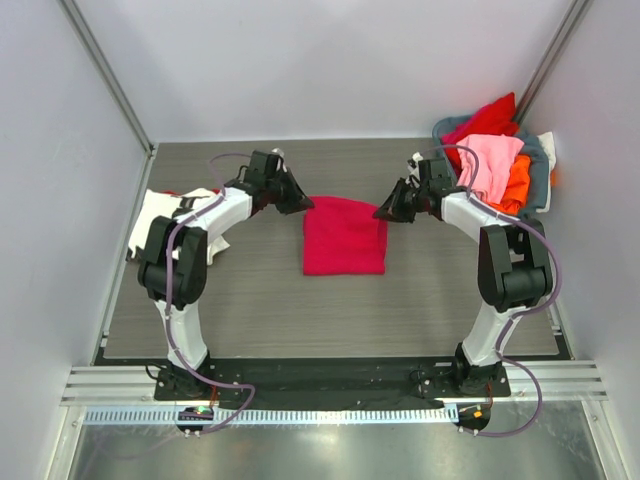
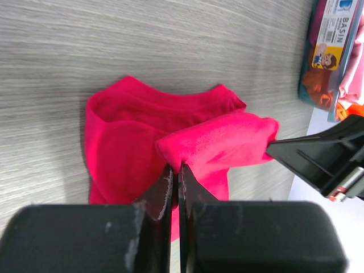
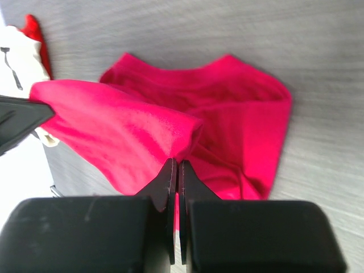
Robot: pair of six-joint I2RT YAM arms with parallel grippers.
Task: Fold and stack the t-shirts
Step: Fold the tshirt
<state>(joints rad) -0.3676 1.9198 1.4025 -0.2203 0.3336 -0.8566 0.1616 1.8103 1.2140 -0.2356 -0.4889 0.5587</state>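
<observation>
- Top external: I see the crimson t-shirt (image 1: 345, 237) lying mid-table (image 1: 420, 310), between my two arms.
- Left wrist: the left gripper (image 2: 176, 170) is clamped on a raised fold of that shirt — jaws pressed tight on the cloth.
- Right wrist: the right gripper (image 3: 175, 165) pinches the fold's other end, likewise closed on fabric.
- The lifted fold spans between both grippers, above the rest of the shirt.
- A white t-shirt (image 1: 165, 215) lies at the table's left edge — a heap of red, pink and orange t-shirts (image 1: 492, 160) fills the grey-blue basket (image 1: 540, 175) far right.
</observation>
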